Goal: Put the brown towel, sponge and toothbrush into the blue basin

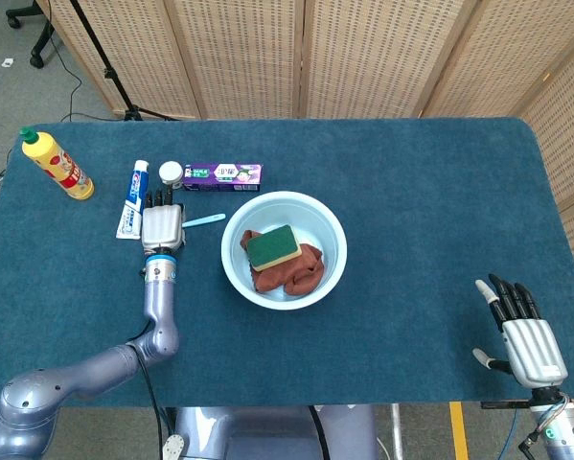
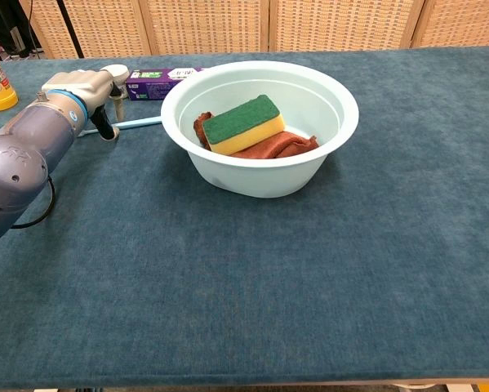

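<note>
The green-and-yellow sponge (image 1: 273,246) is seated on the crumpled brown towel (image 1: 287,271) inside the pale blue basin (image 1: 332,226). The light blue toothbrush (image 1: 204,220) lies on the table (image 1: 411,192), beside the basin, under the left hand (image 1: 162,222); whether its fingers are clamped cannot be told. The right hand (image 1: 521,335) is held with fingers apart. The dark teal carpet-like table is backed by wicker screens (image 1: 363,57). Label text is unreadable.

Left arm (image 1: 95,369): glossy grey-silver rounded links, blue ring at wrist, black cable along it. Left hand (image 1: 162,225) and right hand (image 1: 528,343): silver-white ribbed backs, black fingers (image 1: 502,295) with pale tips. Right wrist has a green light and thin wires.
</note>
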Available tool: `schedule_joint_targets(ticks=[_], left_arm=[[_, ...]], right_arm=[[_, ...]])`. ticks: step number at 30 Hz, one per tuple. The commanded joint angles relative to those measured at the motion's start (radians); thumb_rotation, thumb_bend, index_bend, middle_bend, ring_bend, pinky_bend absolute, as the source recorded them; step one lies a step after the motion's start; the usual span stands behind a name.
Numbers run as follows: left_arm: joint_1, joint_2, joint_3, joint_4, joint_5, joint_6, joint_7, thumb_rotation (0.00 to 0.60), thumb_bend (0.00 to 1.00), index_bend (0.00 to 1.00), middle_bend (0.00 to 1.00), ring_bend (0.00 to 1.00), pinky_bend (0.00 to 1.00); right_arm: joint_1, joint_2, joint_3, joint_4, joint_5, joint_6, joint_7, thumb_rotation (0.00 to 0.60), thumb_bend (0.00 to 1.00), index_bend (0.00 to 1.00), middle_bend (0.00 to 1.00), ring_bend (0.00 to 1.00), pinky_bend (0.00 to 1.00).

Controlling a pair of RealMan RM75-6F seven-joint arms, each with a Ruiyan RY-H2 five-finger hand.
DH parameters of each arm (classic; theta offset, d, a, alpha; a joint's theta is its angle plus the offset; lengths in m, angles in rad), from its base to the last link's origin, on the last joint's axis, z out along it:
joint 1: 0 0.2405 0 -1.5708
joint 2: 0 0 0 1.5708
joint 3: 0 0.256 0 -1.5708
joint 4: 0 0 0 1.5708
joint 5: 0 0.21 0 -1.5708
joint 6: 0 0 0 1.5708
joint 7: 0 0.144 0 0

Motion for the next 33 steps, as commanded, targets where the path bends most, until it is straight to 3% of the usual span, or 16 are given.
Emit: schedule_joint_targets(ticks=[1,7,12,20,33], left_arm=[[0.002,-0.003,0.004,0.007,0.003,-0.003,0.002,0.6,0.4,0.5,0.0,0.0,0.0],[0.007,-0.012,0.016,0.029,0.013,-0.007,0.007,0.6,0.41,0.51,0.0,0.0,0.0],[0.007,-0.024,0.021,0.047,0.031,-0.006,0.003,0.6,0.44,0.59,0.0,0.0,0.01],[0.009,-0.034,0.025,0.062,0.068,0.006,-0.021,0.6,0.56,0.65,0.0,0.0,0.02],[0.017,-0.005,0.01,-0.003,0.132,0.053,-0.059,0.6,0.56,0.66,0.0,0.0,0.02]], right_arm=[[0.0,0.0,0.0,0.0,-0.001,0.002,0.0,0.6,0.1,0.01,0.0,0.0,0.0],[-0.002,-0.001,0.001,0.001,-0.007,0.011,0.005,0.6,0.1,0.01,0.0,0.0,0.0],[-0.003,-0.002,0.001,0.003,-0.01,0.016,0.009,0.6,0.1,0.01,0.0,0.0,0.0],[-0.004,-0.002,0.001,0.005,-0.015,0.021,0.016,0.6,0.1,0.01,0.0,0.0,0.0],[-0.003,-0.003,0.0,0.006,-0.017,0.02,0.015,0.6,0.1,0.01,0.0,0.0,0.0]])
